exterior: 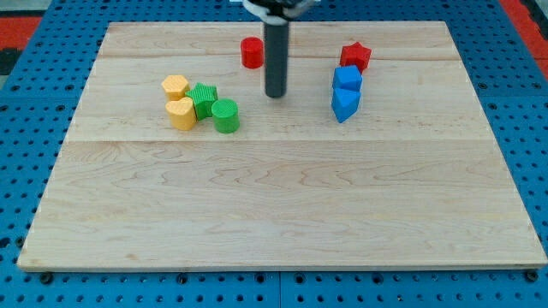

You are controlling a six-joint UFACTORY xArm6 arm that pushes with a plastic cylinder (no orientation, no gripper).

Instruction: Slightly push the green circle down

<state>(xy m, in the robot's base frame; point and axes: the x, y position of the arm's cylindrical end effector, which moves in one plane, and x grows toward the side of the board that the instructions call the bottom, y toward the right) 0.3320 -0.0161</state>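
Note:
The green circle [226, 115] is a short green cylinder on the wooden board, left of centre in the upper half. My tip [275, 95] is the lower end of the dark rod, up and to the right of the green circle, with a clear gap between them. A green star-like block [204, 99] touches the circle's upper left side. A yellow hexagon [175, 86] and a yellow heart-like block [181, 113] sit just left of the green ones.
A red cylinder [252, 52] stands near the top, just left of the rod. A red star [355, 56] and two blue blocks [347, 79] [344, 103] are at the upper right. The board [282, 214] lies on blue pegboard.

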